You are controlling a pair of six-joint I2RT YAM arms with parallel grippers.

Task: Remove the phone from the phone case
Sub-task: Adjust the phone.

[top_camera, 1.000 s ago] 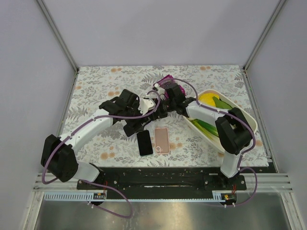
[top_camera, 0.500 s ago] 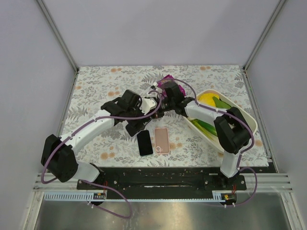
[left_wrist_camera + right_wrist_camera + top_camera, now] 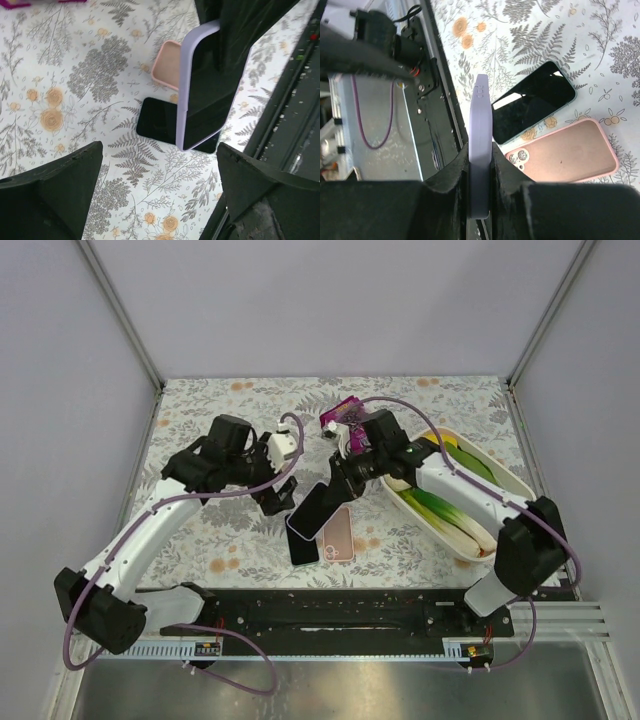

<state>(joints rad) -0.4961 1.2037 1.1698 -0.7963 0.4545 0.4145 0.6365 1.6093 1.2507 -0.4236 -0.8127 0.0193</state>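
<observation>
A phone with a dark screen sits in a lavender phone case (image 3: 314, 508), held tilted above the table. My right gripper (image 3: 338, 483) is shut on its upper end. In the right wrist view the case (image 3: 481, 130) shows edge-on, pinched between both fingers of that gripper (image 3: 481, 167). My left gripper (image 3: 280, 496) stands open just left of the phone, not touching it. In the left wrist view the cased phone (image 3: 212, 85) hangs beyond the wide-open left gripper (image 3: 160, 200).
Under the held phone a bare black phone (image 3: 302, 548) and an empty pink phone (image 3: 338, 532) case lie flat on the floral table. At the right stands a white tray (image 3: 522, 490) of green and yellow items. A magenta packet (image 3: 345, 410) lies behind. The black rail (image 3: 330, 610) edges the near side.
The right gripper has shut on the lavender-cased phone and brought it toward the near side. The left gripper has opened wide and drawn back to the left.
</observation>
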